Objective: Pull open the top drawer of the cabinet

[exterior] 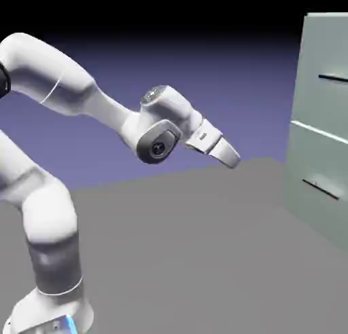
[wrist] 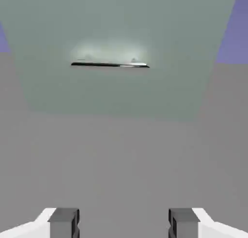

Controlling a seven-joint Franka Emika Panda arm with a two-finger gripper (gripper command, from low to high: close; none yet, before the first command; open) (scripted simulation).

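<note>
The cabinet (exterior: 309, 159) stands at the exterior view's right edge, tall and pale grey-green. Its top drawer (exterior: 325, 102) sits flush above a pale seam, with a thin dark bar handle (exterior: 333, 78). My gripper (exterior: 233, 159) hangs in the air well to the left of the cabinet, below the top handle's height, tilted down toward the cabinet's foot. It is open with nothing between its fingers (wrist: 63, 221). In the hand view the cabinet front (wrist: 121, 34) fills the upper half with one dark handle (wrist: 110, 64) above its bottom edge, which looks like the lower drawer's.
The lower drawer front (exterior: 319, 203) has a like handle (exterior: 321, 188). The grey table (exterior: 190, 244) stretches between the arm's base and the cabinet. The arm's elbow (exterior: 160, 139) is bent far behind the hand.
</note>
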